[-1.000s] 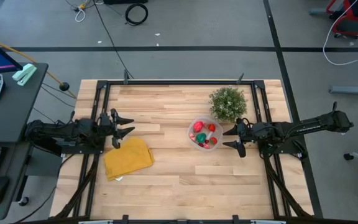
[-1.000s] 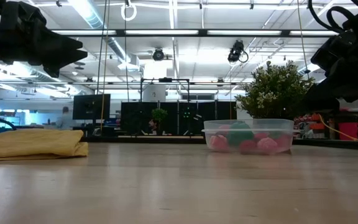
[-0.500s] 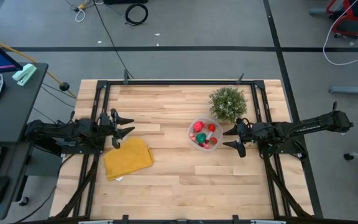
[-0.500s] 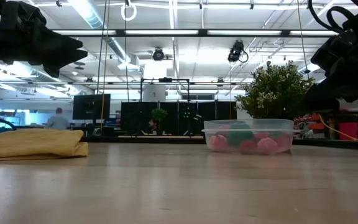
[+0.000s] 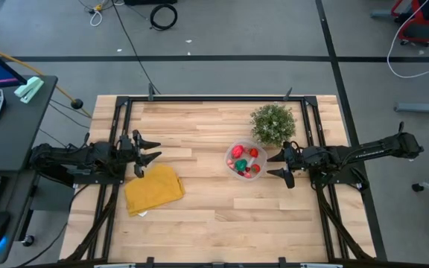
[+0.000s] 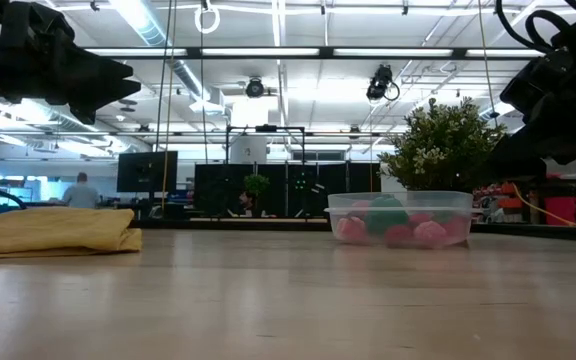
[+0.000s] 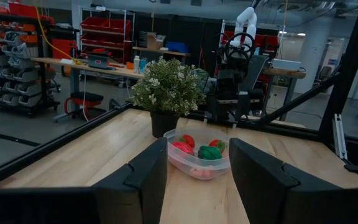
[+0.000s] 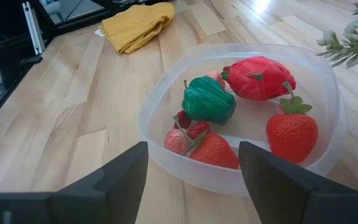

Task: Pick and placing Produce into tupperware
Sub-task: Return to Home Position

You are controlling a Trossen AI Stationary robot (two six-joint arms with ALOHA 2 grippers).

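Note:
The clear round tupperware (image 5: 245, 159) stands on the table right of centre, also clear in the right wrist view (image 8: 166, 93) and the low view (image 6: 399, 218). The produce (image 8: 229, 109) lies inside it: red strawberries, a pink-red fruit and a green piece. My right gripper (image 5: 283, 165) hovers open just right of the container, above the table. My left gripper (image 5: 146, 152) waits open near the table's left edge, above the yellow cloth's far side.
A bushy green potted plant (image 5: 272, 123) stands just behind the tupperware. A folded yellow cloth (image 5: 153, 188) lies on the left part of the table. Bare wood runs across the middle and near side. A person (image 6: 80, 190) shows far off in the room.

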